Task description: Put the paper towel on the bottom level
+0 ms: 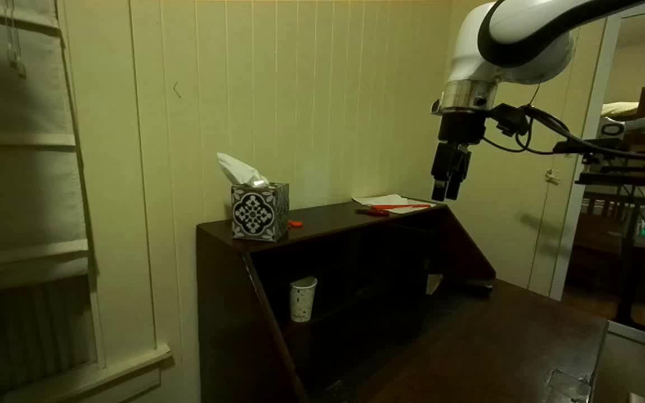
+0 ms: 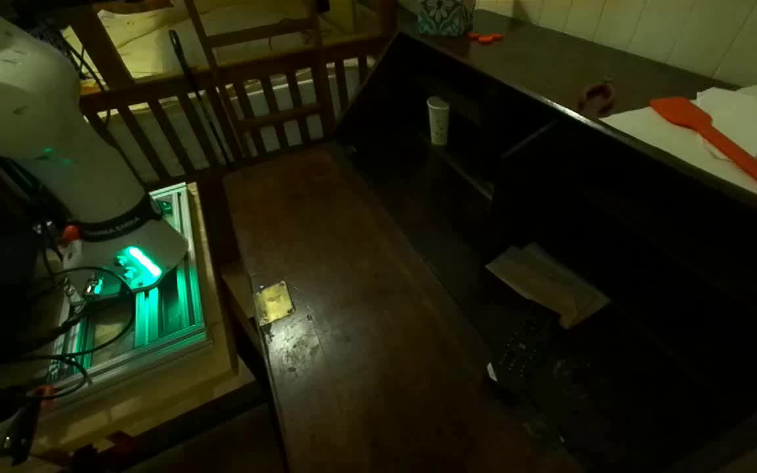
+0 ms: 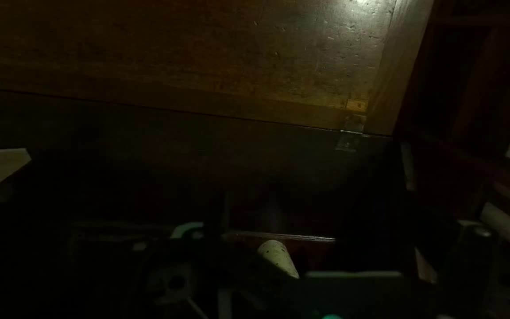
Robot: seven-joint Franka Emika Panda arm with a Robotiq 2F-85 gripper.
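The paper towel (image 1: 381, 200) is a thin white sheet lying on the cabinet's top board at the far end. In an exterior view the paper towel (image 2: 756, 121) looks layered or folded, with a red spatula across the white paper. The bottom level (image 2: 365, 328) is the broad dark-brown wooden surface; it also shows in an exterior view (image 1: 513, 341) and in the wrist view (image 3: 193, 53). My gripper (image 1: 445, 193) hangs pointing down, above and beside the towel's end of the top board. In the wrist view my gripper (image 3: 330, 232) is dark, with fingers spread and nothing visible between them.
On the top board stand a patterned tissue box (image 1: 254, 215), an orange item (image 1: 295, 224), red-handled pliers (image 1: 374, 212) and the red spatula (image 2: 727, 141). A speckled paper cup (image 1: 303, 299) stands in a cubbyhole. A beige paper piece (image 2: 549, 282) lies inside the cabinet.
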